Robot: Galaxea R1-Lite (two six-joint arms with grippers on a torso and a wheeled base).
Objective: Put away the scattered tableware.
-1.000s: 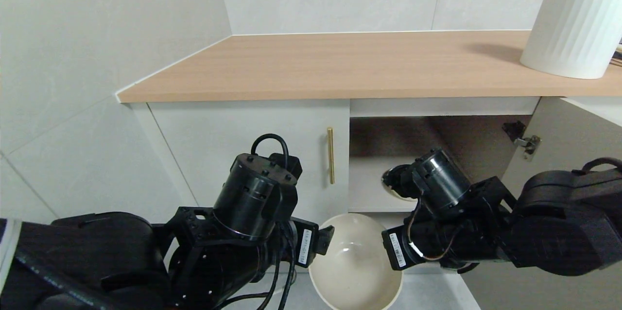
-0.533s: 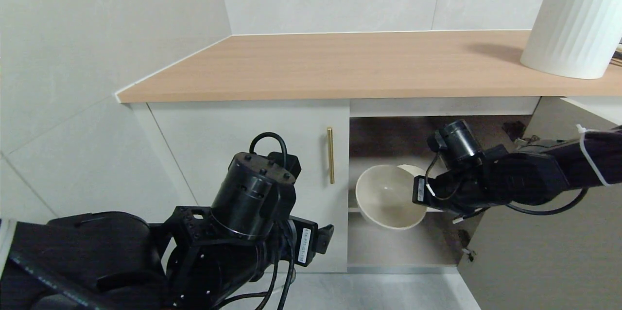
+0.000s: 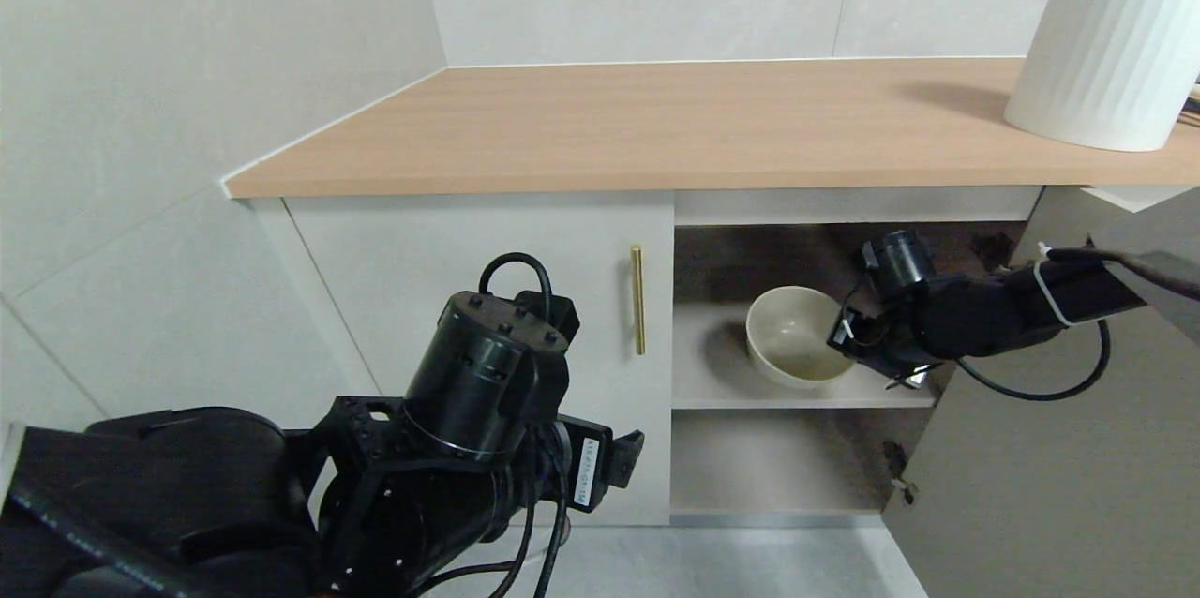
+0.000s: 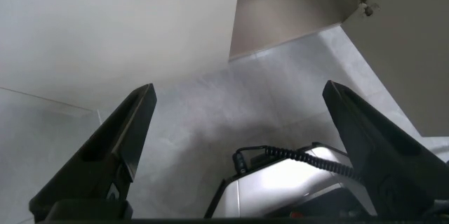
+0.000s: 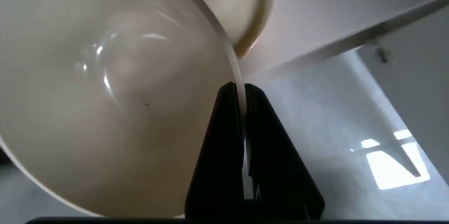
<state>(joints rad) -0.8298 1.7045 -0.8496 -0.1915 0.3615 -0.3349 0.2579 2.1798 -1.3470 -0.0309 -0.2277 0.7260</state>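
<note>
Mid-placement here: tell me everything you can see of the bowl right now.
The bowl is round, deep and cream, glossy like glazed ceramic, and empty, with light glinting on its inner wall. It sits mouth up, slightly tilted, inside the open cabinet at the upper shelf. The right claw is clamped on its rim at the side nearest the arm. I cannot tell whether its base rests fully on the shelf. Another cream rim shows just behind it.
</note>
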